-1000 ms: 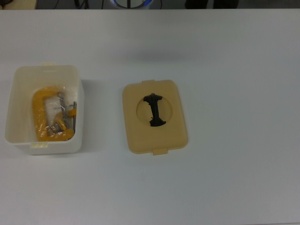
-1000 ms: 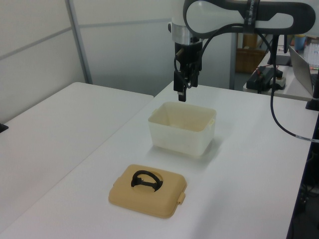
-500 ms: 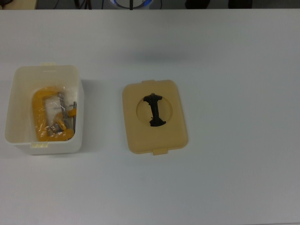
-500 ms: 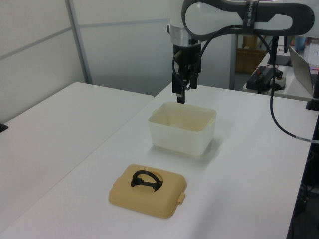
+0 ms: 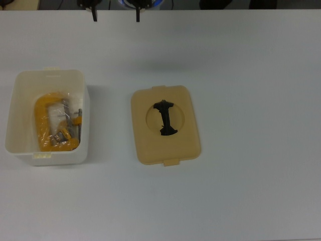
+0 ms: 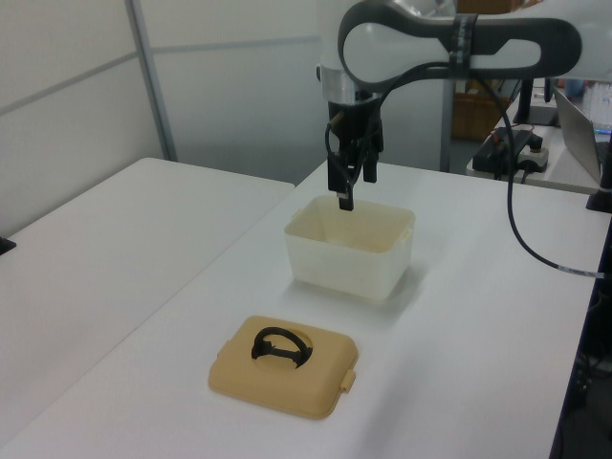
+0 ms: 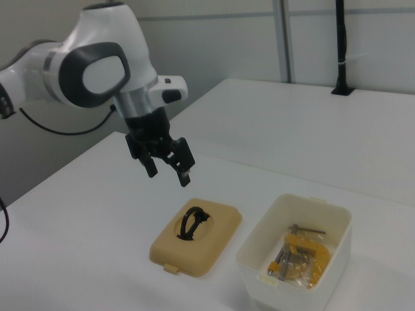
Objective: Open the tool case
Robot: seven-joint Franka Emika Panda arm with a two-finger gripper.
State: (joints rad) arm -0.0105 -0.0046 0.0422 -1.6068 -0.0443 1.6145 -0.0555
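The tool case stands open. Its white box point(image 5: 11, 120) sits at the top view's left and holds a yellow clamp point(image 5: 42, 113) and metal parts. Its tan-yellow lid point(image 5: 150, 145) lies flat on the table to the right of the box, apart from it, with the black handle point(image 5: 165, 118) facing up in the round recess. My gripper point(image 5: 116, 14) hangs in the air at the top view's upper edge, open and holding nothing. In the right view the gripper point(image 7: 167, 175) hovers above and left of the lid point(image 7: 194, 253). The left view also shows the box point(image 6: 354, 263) and the lid point(image 6: 287, 382).
A second white table point(image 6: 115, 229) adjoins on the left view's left. A black cable point(image 6: 535, 239) trails over the table at the left view's right, near a laptop edge point(image 6: 598, 143). A black post point(image 7: 340, 45) stands at the far table edge in the right view.
The gripper has shifted slightly left and lower in the left view, and its fingertips have come into sight at the top view's upper edge. Box and lid have not moved.
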